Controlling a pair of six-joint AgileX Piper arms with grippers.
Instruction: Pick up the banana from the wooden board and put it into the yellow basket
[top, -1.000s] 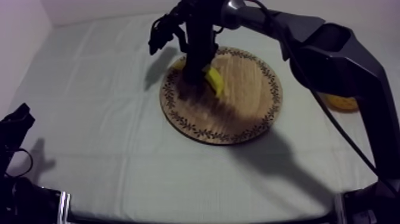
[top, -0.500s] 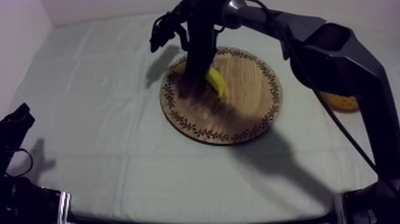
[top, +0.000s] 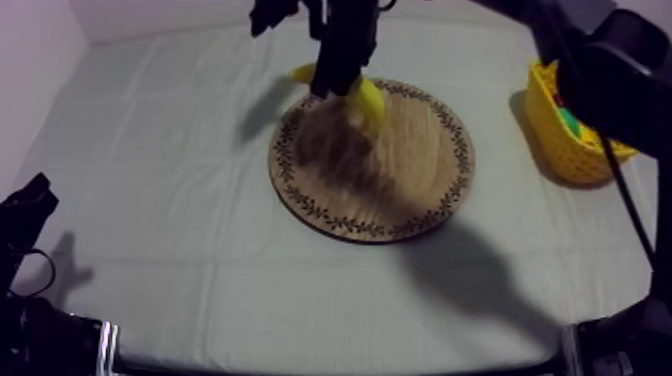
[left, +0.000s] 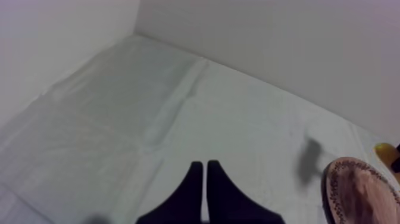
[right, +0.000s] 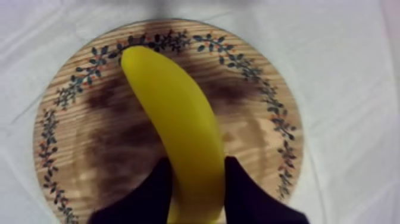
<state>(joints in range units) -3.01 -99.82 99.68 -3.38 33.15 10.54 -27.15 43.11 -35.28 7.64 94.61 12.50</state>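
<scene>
— Grey-white cloth table (top: 180, 230): contents?
— Item one: round wooden board (top: 410, 190), centre. Item two: yellow basket (top: 560, 150), far right, well apart from the board.
— Banana?
— Item three: banana (right: 172, 119), over the board, clamped in my right gripper (right: 196, 173). My left gripper (left: 205, 170): fingers pressed together, empty, over bare cloth.

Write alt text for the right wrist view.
The right gripper is shut on a yellow banana, holding it over a round wooden board with a patterned rim. Grey-white cloth lies all around the board.
</scene>
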